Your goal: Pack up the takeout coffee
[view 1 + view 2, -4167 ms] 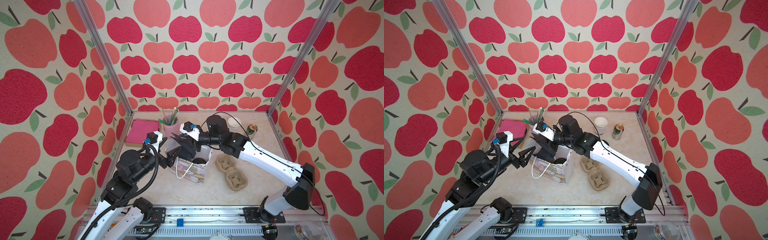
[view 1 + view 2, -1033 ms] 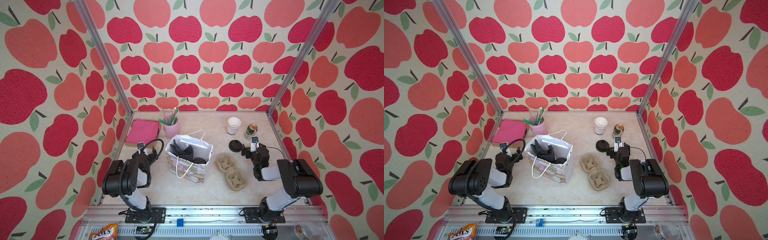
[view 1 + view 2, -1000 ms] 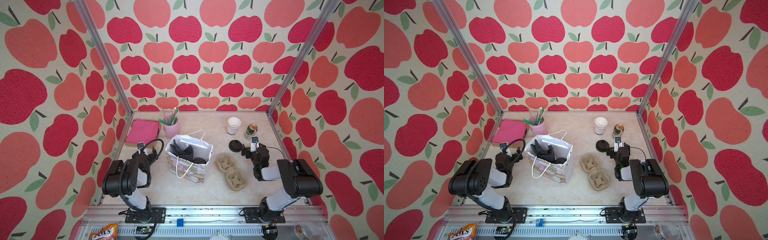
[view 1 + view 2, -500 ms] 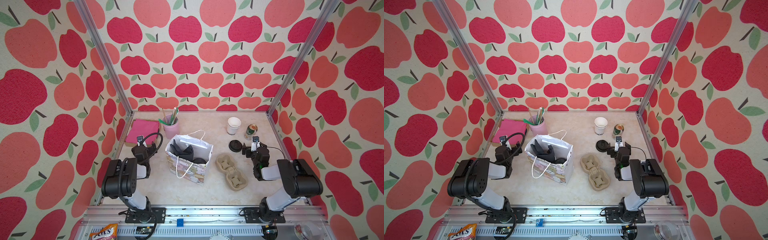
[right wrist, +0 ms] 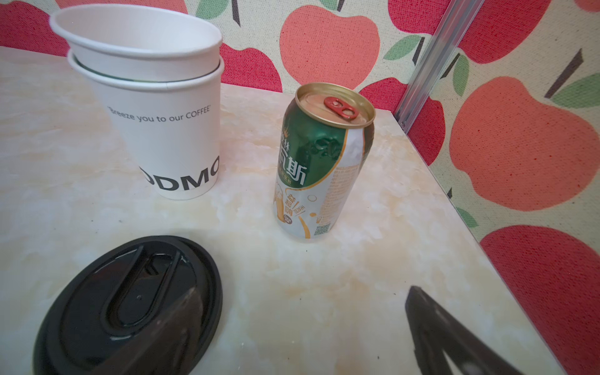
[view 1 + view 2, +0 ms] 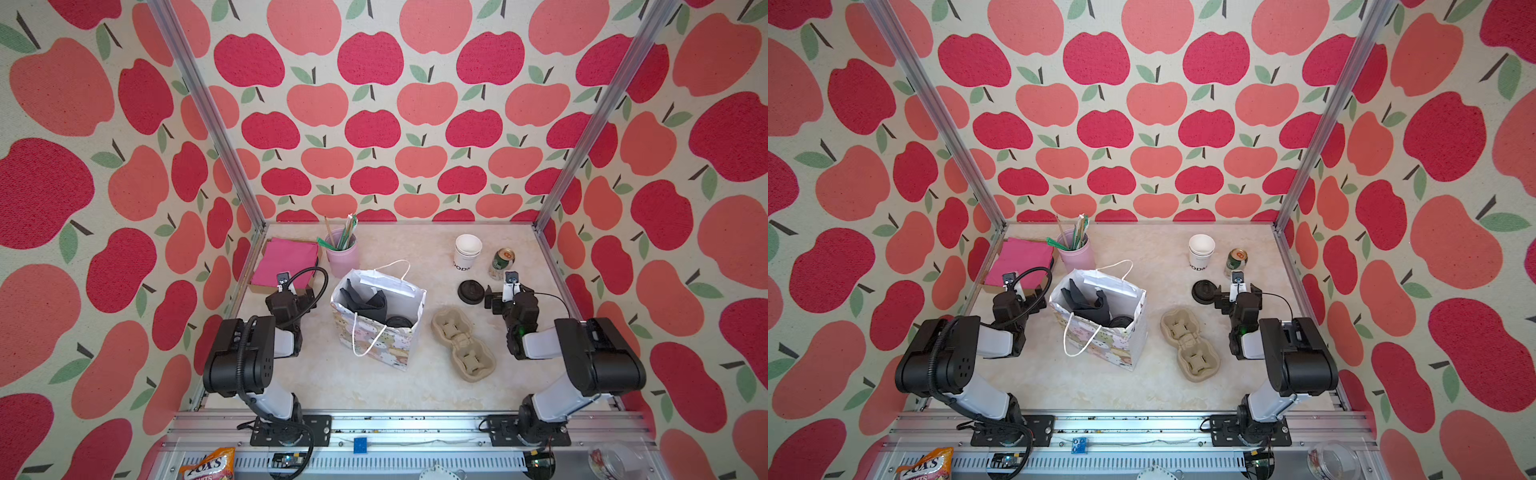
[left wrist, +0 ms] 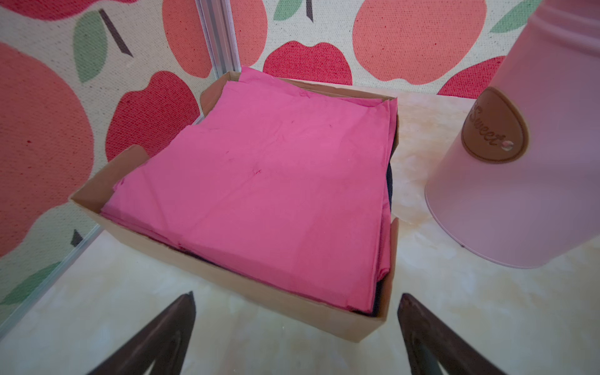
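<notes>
In both top views, black-lidded takeout coffee (image 6: 399, 322) down inside patterned paper gift bag (image 6: 386, 345); left gripper (image 7: 296, 294) and right gripper (image 5: 302, 289) spread wide, empty.

Napkins (image 7: 259, 178) pink; can (image 5: 321, 162) green; bag (image 6: 384, 347) animal-print; takeout coffee (image 6: 399, 322) lid black

Two grippers are here, the left gripper (image 7: 297, 297) and the right gripper (image 5: 302, 290). Ahead of the right one stand two nested white cups (image 5: 156, 107) and one green can (image 5: 319, 168); one loose black lid (image 5: 130, 302) lies just beside its finger. Ahead of the left one sit one cardboard box (image 7: 227, 279) with one stack of pink napkins (image 7: 259, 181) and one pink tumbler (image 7: 526, 162). Between the grippers stand one gift bag (image 6: 386, 345), holding one takeout coffee (image 6: 400, 322), and one pulp carrier (image 6: 461, 345) with two wells
</notes>
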